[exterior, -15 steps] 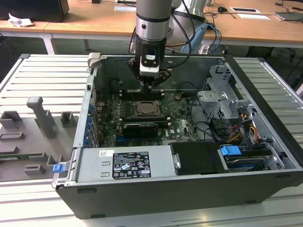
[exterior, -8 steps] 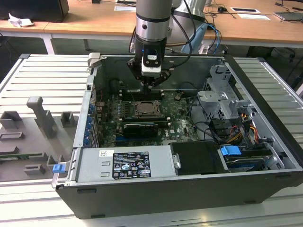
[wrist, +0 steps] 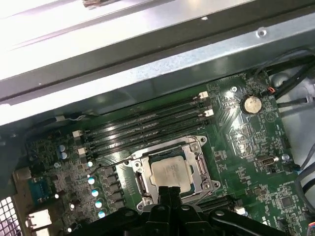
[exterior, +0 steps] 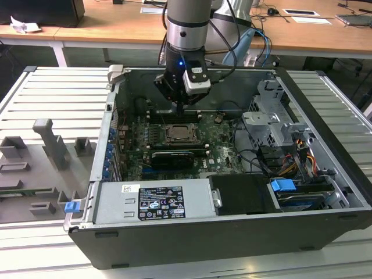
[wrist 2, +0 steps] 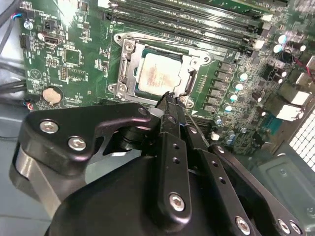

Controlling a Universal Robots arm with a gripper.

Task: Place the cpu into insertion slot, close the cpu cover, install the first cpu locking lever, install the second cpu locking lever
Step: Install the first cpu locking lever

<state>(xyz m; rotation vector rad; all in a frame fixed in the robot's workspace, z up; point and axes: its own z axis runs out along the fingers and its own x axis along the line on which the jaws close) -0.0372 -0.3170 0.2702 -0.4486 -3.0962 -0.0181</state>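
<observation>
Cpu [wrist 2: 160,73]: seated flat in the slot [exterior: 183,135], pale top facing up, with green board [wrist 2: 64,64] all round.

Cover [wrist 2: 129,64]: appears to lie down over the cpu, framing it. I cannot tell whether it is latched.

Hand [wrist 2: 167,98]: narrow, fingers pressed together with nothing between them. The tips hang just beside the near rim of the cover, and I cannot say whether they touch it.

Lever [wrist: 113,162]: a thin wire running out from the slot's side, which I take for a locking lever.

Risks, as I judge them:
- The tips sit very near the cover's rim, so a descent slightly off line could strike the frame or scrape the board.
- A springy wire lever could slip off such narrow tips and snap back.
- If the cover is not fully down, pressing on it could shift the cpu.

Views compared:
- The exterior view gives the whole case [exterior: 232,232] on the table [exterior: 46,87], with the arm above the board, but little detail at the slot.
- The second wrist view gives the tips against the cover.
- The first wrist view adds the memory slots [wrist: 147,125] and the wire.
</observation>
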